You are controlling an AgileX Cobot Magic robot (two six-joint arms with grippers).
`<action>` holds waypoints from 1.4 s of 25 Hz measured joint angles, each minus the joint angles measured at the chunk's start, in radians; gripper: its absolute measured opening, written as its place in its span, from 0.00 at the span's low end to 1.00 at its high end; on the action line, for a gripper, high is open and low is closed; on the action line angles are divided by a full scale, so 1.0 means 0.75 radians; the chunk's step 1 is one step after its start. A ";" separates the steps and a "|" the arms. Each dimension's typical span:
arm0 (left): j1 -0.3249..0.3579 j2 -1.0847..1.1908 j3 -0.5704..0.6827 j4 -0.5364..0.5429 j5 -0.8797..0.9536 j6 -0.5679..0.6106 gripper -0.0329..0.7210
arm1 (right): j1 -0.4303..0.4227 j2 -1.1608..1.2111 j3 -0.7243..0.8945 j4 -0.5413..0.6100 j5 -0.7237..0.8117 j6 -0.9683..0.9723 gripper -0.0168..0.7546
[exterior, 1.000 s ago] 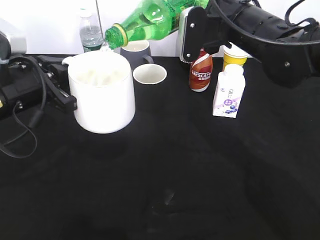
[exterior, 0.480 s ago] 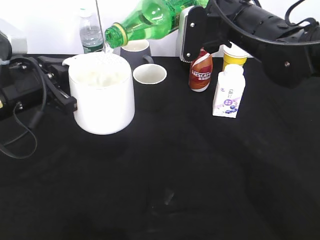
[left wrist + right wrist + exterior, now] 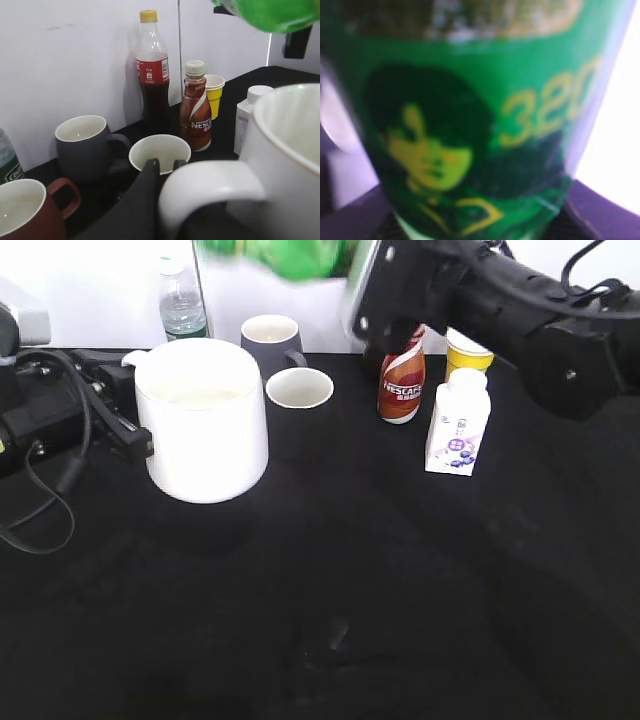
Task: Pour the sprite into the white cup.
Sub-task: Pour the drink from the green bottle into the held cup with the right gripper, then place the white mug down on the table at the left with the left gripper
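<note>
The white cup (image 3: 205,425) is held up over the left of the black table with pale liquid inside. My left gripper (image 3: 128,410) is at its left side, shut on the loop handle (image 3: 210,185); one black finger shows beside the handle in the left wrist view. The sprite (image 3: 285,252) is a blurred green bottle at the top edge, above and behind the cup. My right gripper (image 3: 365,285) is shut on its labelled body, which fills the right wrist view (image 3: 470,125). The bottle's shoulder also shows at the top of the left wrist view (image 3: 270,12). Its mouth is out of view.
Behind the white cup stand a grey mug (image 3: 270,338), a small cup with a white inside (image 3: 299,390) and a water bottle (image 3: 181,305). To the right are a Nescafe bottle (image 3: 401,375), a yellow cup (image 3: 468,352) and a white drink bottle (image 3: 458,422). A cola bottle (image 3: 152,75) and a red mug (image 3: 25,210) stand by the wall.
The sprite bottle has risen and swung up towards the top edge. Its mouth has left the cup's rim and the stream no longer shows. The cup and left gripper have not moved.
</note>
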 joint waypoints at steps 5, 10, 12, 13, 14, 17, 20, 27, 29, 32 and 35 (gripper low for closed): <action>0.003 0.000 0.000 -0.280 0.000 0.066 0.12 | 0.004 0.000 0.000 0.000 0.019 0.957 0.54; 0.302 0.035 -0.039 -0.639 -0.094 0.196 0.12 | 0.004 0.000 0.000 -0.048 0.104 1.370 0.54; 0.427 0.156 -0.158 -0.662 -0.108 0.199 0.12 | 0.004 0.000 0.000 -0.061 0.126 1.448 0.54; 0.464 0.233 -0.236 -0.663 -0.110 0.200 0.12 | 0.004 0.000 0.000 -0.060 0.131 1.471 0.54; 0.490 0.331 -0.316 -0.661 -0.123 0.200 0.12 | 0.004 0.000 0.000 -0.062 0.131 1.485 0.54; 0.512 0.636 -0.585 -0.661 -0.126 0.200 0.12 | 0.004 0.000 0.000 -0.062 0.139 1.495 0.54; 0.512 0.909 -0.841 -0.654 -0.076 0.200 0.12 | 0.004 0.000 0.000 -0.062 0.173 1.516 0.54; 0.508 1.236 -1.185 -0.553 0.019 0.152 0.12 | 0.004 0.000 0.000 -0.062 0.181 1.519 0.54; 0.508 1.245 -1.214 -0.538 0.035 0.145 0.14 | 0.004 0.000 0.000 -0.062 0.182 1.519 0.54; 0.508 1.245 -1.223 -0.504 0.052 0.119 0.35 | 0.004 0.000 0.000 -0.062 0.183 1.521 0.54; 0.509 1.245 -1.171 -0.507 0.022 0.117 0.50 | 0.004 0.000 0.000 -0.062 0.184 1.521 0.54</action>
